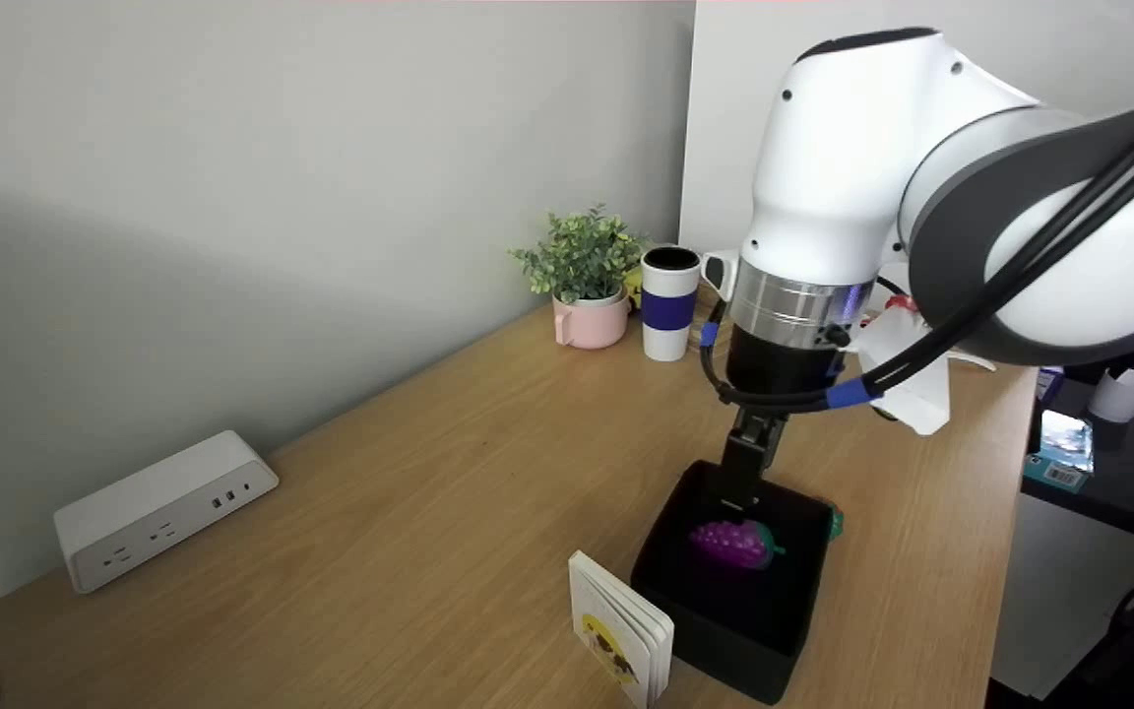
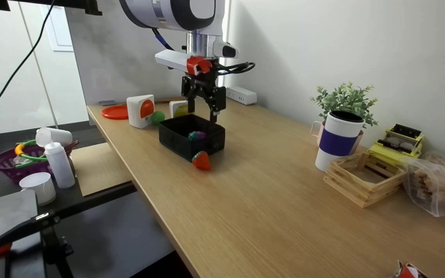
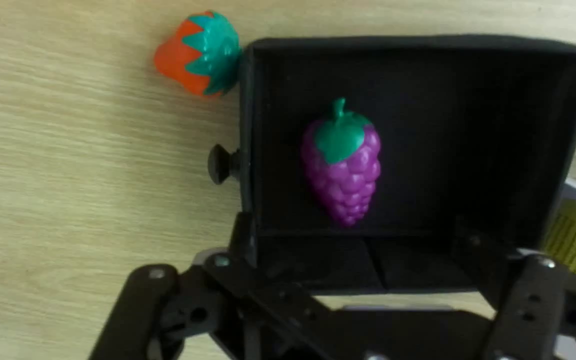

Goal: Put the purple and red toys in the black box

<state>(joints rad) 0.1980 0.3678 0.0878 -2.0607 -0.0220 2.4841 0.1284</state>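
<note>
Because nothing on the desk appears to pin the box, a side knock could skid it. Book just beside it could topple. Fingers are spread, holding nothing, low over the box; shifting sideways before rising could clip the rim. Purple toy is inside, so that half looks done. Red toy lies outside by a box corner, maybe touching: cramped approach, and its tapered body could squirt out. Knob on that side could snag.
</note>
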